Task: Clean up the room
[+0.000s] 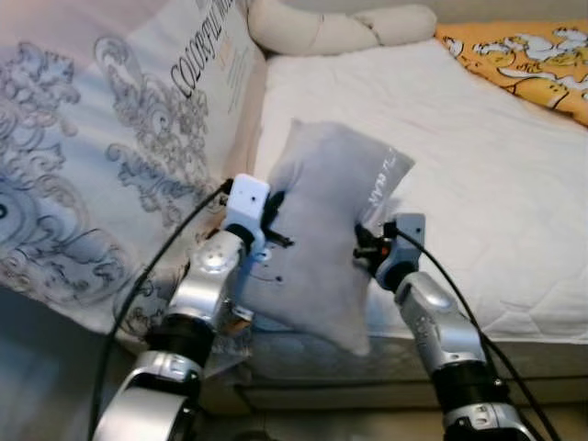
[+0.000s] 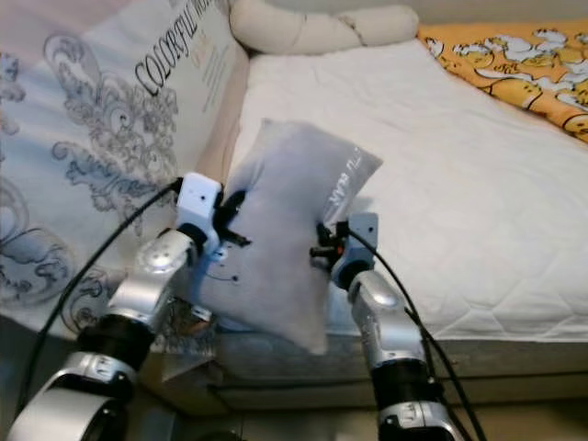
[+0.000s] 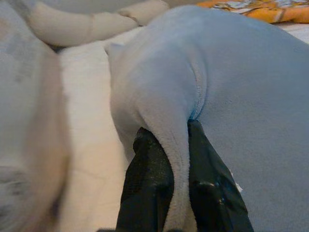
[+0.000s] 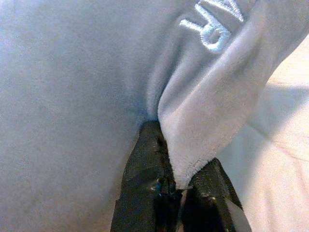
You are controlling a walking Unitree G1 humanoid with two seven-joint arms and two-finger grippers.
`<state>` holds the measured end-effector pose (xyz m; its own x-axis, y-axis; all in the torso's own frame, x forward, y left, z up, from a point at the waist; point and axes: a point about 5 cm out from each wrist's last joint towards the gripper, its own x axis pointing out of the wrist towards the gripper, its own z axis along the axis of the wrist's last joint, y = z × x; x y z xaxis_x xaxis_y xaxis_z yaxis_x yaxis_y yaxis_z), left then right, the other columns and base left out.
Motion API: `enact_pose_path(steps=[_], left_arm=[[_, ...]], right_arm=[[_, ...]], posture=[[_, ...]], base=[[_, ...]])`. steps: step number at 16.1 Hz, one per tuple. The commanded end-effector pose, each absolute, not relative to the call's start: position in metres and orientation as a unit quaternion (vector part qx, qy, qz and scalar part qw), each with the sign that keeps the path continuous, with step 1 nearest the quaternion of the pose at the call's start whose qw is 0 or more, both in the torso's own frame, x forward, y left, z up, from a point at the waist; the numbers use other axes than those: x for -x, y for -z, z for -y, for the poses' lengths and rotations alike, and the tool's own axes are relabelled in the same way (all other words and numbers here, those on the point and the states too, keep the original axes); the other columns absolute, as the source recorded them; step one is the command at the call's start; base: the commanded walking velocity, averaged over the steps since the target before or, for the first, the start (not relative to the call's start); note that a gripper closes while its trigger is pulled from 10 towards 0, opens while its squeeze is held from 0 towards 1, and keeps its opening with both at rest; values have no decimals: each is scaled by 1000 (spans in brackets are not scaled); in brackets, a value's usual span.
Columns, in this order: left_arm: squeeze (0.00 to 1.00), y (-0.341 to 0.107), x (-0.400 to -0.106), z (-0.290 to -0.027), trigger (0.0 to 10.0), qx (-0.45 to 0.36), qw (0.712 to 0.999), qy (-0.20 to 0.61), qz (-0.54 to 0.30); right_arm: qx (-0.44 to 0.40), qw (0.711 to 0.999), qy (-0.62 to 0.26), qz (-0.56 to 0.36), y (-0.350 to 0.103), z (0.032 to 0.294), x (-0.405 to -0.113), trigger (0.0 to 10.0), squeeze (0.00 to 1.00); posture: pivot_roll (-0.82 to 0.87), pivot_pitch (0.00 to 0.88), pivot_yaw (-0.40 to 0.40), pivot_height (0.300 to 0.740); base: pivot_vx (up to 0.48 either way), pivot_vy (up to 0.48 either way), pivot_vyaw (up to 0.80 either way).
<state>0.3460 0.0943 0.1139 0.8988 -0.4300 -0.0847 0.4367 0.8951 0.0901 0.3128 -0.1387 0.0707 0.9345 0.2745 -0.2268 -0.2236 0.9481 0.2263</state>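
A soft grey pillow [image 1: 322, 230] with white embroidered lettering is held up between both arms above the near edge of the bed [image 1: 459, 156]. My left gripper [image 1: 273, 225] pinches the pillow's left edge, and the left wrist view shows a fold of the grey pillow [image 3: 231, 96] between the black fingers [image 3: 149, 183]. My right gripper [image 1: 365, 246] pinches the right edge below the lettering; in the right wrist view a flap of the pillow [image 4: 72, 87] is clamped between its fingers [image 4: 145, 193].
A large patterned cushion [image 1: 119, 156] with printed words leans at the left. A cream bolster [image 1: 340, 28] lies at the head of the bed. An orange cartoon-print blanket [image 1: 524, 55] covers the far right corner. The white mattress to the right is bare.
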Motion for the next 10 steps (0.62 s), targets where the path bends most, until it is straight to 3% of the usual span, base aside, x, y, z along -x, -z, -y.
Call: enact_pose_path(steps=[1, 10], left_arm=[[0, -123, -350, -93, 10000, -56, 973, 222, -12], [0, -124, -352, -94, 10000, -56, 974, 219, -10]], right_arm=[[-99, 981, -123, -110, -78, 139, -317, 10000, 0], [-97, 982, -121, -105, -81, 139, -322, 10000, 0]], posture=[[75, 0, 96, 740], [75, 0, 90, 740]], base=[[281, 0, 0], [295, 0, 0]])
